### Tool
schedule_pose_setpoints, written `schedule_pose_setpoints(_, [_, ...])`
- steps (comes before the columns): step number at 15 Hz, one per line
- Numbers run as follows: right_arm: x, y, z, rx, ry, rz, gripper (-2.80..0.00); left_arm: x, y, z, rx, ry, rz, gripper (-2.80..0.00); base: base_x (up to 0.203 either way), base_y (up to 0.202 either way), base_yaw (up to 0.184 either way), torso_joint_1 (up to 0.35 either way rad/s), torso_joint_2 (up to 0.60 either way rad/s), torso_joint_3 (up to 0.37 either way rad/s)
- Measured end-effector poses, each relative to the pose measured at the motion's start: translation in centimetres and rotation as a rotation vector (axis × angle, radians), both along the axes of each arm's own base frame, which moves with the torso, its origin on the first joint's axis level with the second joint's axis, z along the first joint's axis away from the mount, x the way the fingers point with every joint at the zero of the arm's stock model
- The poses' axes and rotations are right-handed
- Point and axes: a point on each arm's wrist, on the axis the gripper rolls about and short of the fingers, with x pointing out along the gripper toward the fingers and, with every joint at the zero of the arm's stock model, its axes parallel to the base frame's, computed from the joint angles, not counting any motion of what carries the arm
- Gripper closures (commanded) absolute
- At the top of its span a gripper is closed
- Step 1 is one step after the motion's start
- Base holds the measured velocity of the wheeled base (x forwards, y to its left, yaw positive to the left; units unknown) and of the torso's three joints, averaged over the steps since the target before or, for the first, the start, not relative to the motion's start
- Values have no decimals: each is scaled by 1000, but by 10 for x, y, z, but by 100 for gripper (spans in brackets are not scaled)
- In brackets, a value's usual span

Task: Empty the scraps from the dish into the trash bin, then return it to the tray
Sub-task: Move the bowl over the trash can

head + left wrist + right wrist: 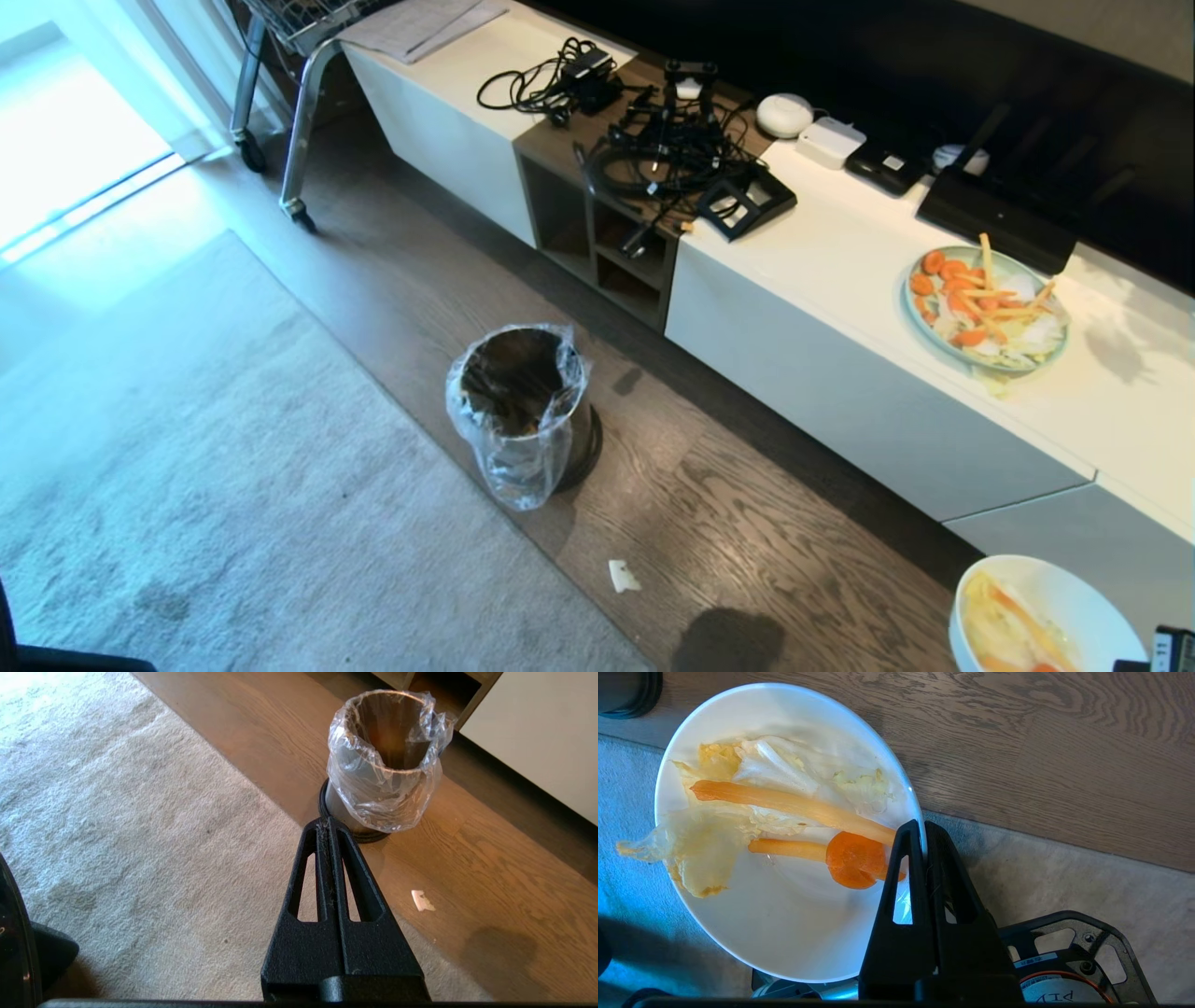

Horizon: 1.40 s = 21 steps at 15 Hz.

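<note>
Head view, our inventory: wood-grain floor [747,523] crossing from 11 to 5 o'clock, grey carpet [187,448] filling the 7 to 9 o'clock side, a long white cabinet [822,336] from 12 to 4 o'clock. On the cabinet top we list a tangle of black cables [653,140] near 12 and a pale blue-green plate [985,308] of carrot slices and sticks at 2 o'clock. The trash bin [518,411], bag-lined, stands upright on the floor near centre; a small white fragment [623,576] lies on the boards at 5 o'clock from it. The dish [1041,616] shows only partly, at 5 o'clock.

Right wrist view adds what we cannot see from the head: the right gripper [923,830] clamped on the dish's rim, one finger inside and one outside, with the scraps [784,816] lying inside, above floor and carpet.

Left wrist view adds the left gripper [329,823], jaws together and empty, held over the carpet, well away from the bin.
</note>
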Motion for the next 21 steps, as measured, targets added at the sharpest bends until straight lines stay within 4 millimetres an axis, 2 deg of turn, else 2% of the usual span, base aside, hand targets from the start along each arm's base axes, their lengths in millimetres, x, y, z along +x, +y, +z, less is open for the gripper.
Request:
schedule_pose_setpoints(17, [2,0,4,-7,-20,-11,0,0,0,0,0,0,0,0,0,0,0,3,1,-196])
schedule_pose_setpoints(21, [9,3,18,-11,-123,-18,0,0,0,0,0,0,0,0,0,0,0,4,2,-197])
